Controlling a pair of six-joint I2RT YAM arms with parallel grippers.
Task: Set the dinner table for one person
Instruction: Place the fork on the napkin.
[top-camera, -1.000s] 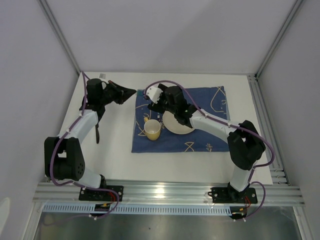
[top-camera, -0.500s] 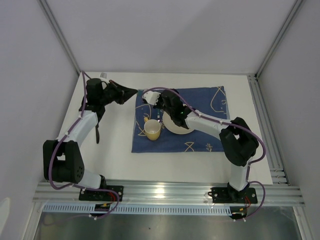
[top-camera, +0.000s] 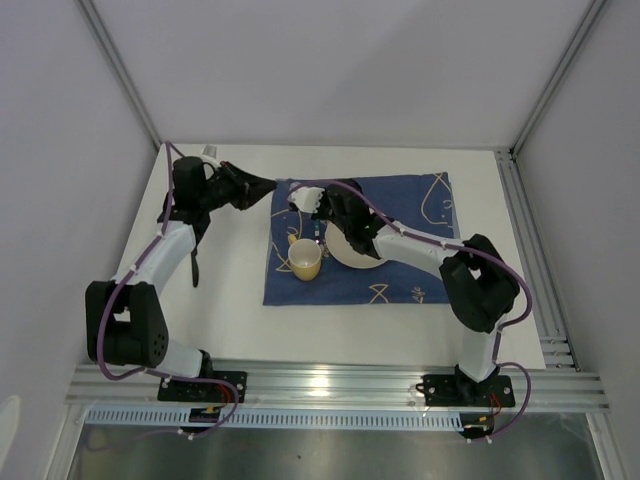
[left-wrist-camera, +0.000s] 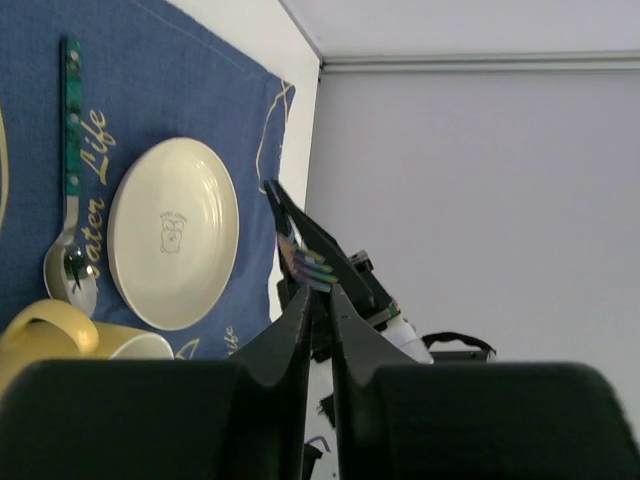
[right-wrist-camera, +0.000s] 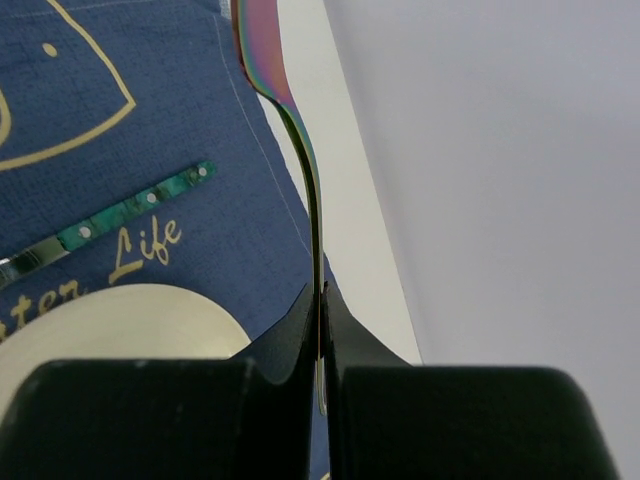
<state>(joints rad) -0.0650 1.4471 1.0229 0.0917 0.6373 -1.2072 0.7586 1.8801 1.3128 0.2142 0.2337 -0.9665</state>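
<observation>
Evidently the right gripper (right-wrist-camera: 318, 296) pinches the iridescent utensil (right-wrist-camera: 260, 48) by its shaft, probably to lay it on the blue cloth (right-wrist-camera: 150, 130) beneath, atop the dinner table (right-wrist-camera: 345, 200); the left gripper (left-wrist-camera: 320, 305) alongside has its fingers pressed together.

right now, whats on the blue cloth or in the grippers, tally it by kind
plate: 1
mug: 1, yellow
spoon: 1, green handle
fork: 1, rainbow finish, held in the air
total: 4
</observation>
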